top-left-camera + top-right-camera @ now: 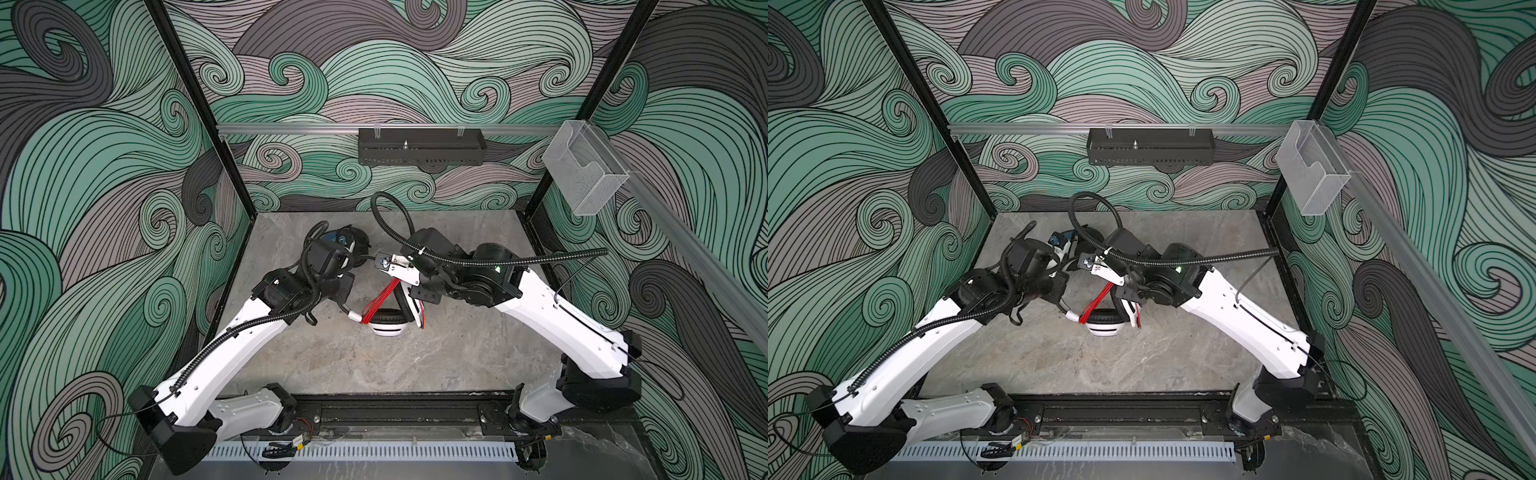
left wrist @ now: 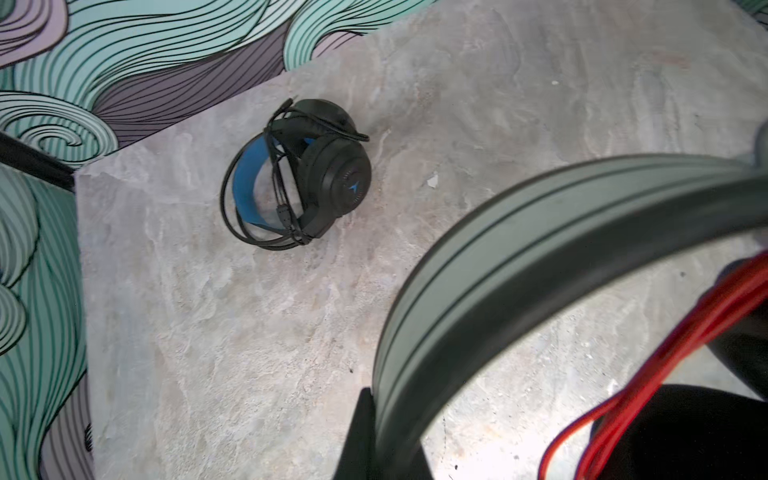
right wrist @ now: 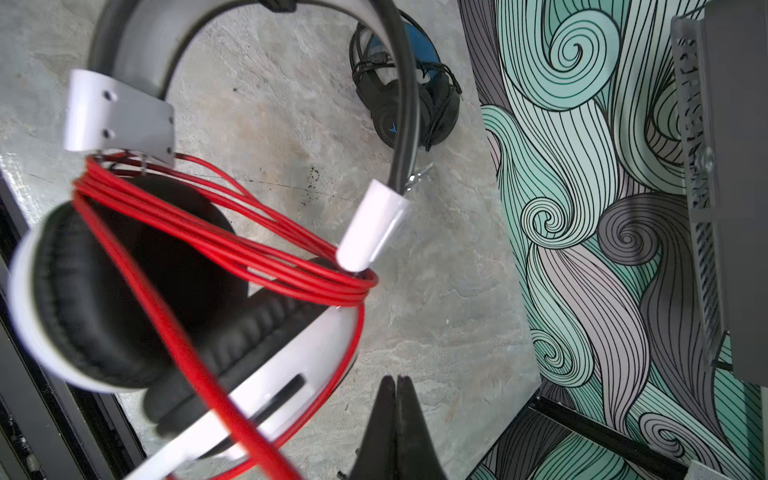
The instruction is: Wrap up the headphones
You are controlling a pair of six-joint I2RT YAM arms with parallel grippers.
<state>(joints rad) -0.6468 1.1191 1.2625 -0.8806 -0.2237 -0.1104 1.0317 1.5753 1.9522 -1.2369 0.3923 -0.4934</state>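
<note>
Left pincer (image 2: 370, 436) grasps headband (image 2: 540, 232) of white plastic headset (image 3: 291, 386), probably steadying it; right pincer (image 3: 395, 399) clenched empty beside wound red cable (image 3: 266, 257)

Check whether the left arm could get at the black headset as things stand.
Probably not right away: the left gripper is shut on the white headset at its band. The way itself looks free, since the black headset lies alone on the bare table.

1. A robot laboratory cell was indicated: white robot arms (image 1: 232, 345) were mounted on a black base rail (image 1: 399, 415).
2. Beneath the right gripper (image 3: 395, 386), a marble-look tabletop (image 3: 436, 291) was seen.
3. Beyond it, wave-printed walls (image 3: 582, 166) and black frame posts (image 1: 195, 108) were seen.
</note>
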